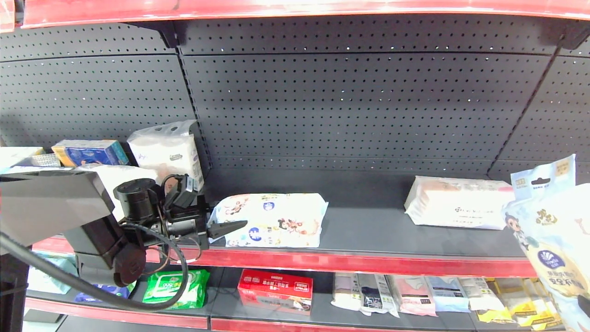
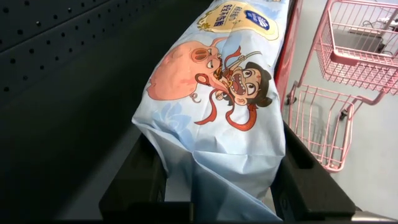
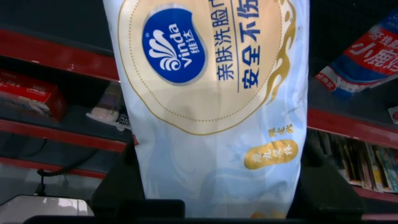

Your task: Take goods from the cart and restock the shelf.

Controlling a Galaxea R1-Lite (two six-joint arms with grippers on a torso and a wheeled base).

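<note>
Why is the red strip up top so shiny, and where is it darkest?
Head view: light glare whitens the top red shelf edge, while the pegboard back looks dim. Left wrist view: the cartoon pack is bright against the dark pegboard.

You have a dark grey shelf with a red front edge and a black dotted back panel. The pack at its front edge is pale blue-white with orange and red cartoon figures. The bag is white with a gold oval and a blue badge. The cart is pink.
</note>
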